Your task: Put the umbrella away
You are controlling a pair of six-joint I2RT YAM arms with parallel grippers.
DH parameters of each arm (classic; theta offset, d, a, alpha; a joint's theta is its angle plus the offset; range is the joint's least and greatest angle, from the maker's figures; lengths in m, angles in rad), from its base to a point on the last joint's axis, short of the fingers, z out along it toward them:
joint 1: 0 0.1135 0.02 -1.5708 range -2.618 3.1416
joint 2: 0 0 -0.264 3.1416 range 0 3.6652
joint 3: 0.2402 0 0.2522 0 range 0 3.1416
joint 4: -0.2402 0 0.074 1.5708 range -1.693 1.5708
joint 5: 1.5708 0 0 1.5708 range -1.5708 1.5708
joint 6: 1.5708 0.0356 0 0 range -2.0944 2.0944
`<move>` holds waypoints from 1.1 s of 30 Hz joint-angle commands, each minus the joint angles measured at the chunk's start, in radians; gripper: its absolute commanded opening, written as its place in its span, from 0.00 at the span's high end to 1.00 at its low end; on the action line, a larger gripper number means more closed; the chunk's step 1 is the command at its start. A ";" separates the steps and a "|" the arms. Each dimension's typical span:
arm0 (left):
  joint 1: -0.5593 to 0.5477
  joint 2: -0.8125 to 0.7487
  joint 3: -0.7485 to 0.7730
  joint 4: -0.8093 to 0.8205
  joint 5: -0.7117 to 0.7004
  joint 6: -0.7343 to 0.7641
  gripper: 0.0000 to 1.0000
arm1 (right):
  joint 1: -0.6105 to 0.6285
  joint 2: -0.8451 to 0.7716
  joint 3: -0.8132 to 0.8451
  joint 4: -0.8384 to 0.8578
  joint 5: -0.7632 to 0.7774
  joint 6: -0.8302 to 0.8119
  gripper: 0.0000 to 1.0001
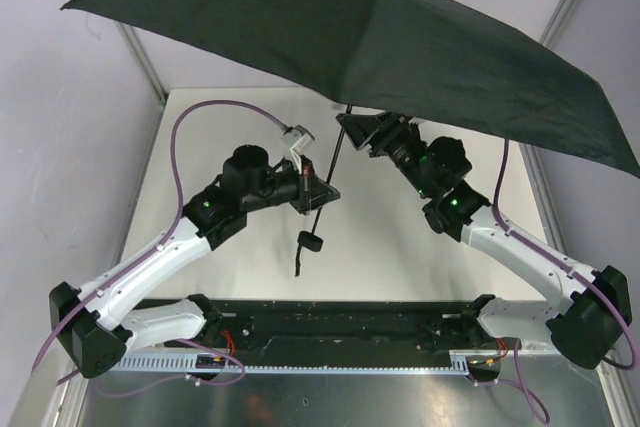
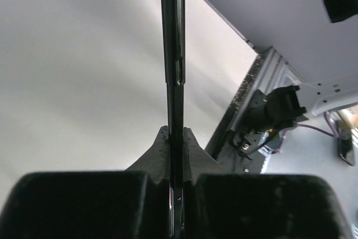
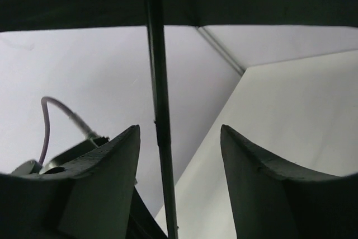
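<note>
Left gripper (image 2: 174, 138) clenched on the umbrella (image 1: 400, 37) shaft (image 2: 174, 54) — hold firm; right gripper (image 3: 179, 138), jaws apart around it, should close higher up — squarely, no tilt.

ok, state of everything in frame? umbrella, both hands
umbrella: open, canopy spread, held aloft.
shaft: near upright, clamped just above the handle.
left hand: shut on the shaft.
right hand: open, fingers either side of the shaft, just under the canopy.
</note>
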 commanded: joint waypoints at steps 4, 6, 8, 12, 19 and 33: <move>0.004 -0.057 0.022 0.037 -0.126 0.108 1.00 | 0.060 0.105 0.152 0.058 0.189 -0.063 0.35; 0.003 -0.058 0.025 0.028 -0.144 0.115 1.00 | 0.086 0.143 0.206 0.018 0.254 -0.103 0.36; 0.004 -0.060 0.027 0.021 -0.157 0.121 1.00 | 0.106 0.180 0.255 -0.020 0.319 -0.140 0.38; 0.004 -0.067 0.032 0.007 -0.181 0.124 1.00 | 0.114 0.222 0.305 -0.026 0.333 -0.171 0.84; 0.123 -0.067 0.035 0.027 0.086 -0.003 0.43 | 0.009 0.190 0.258 0.196 -0.168 -0.047 1.00; 0.123 0.066 0.004 0.469 0.496 -0.302 0.81 | -0.093 0.342 0.197 0.888 -0.510 0.498 0.97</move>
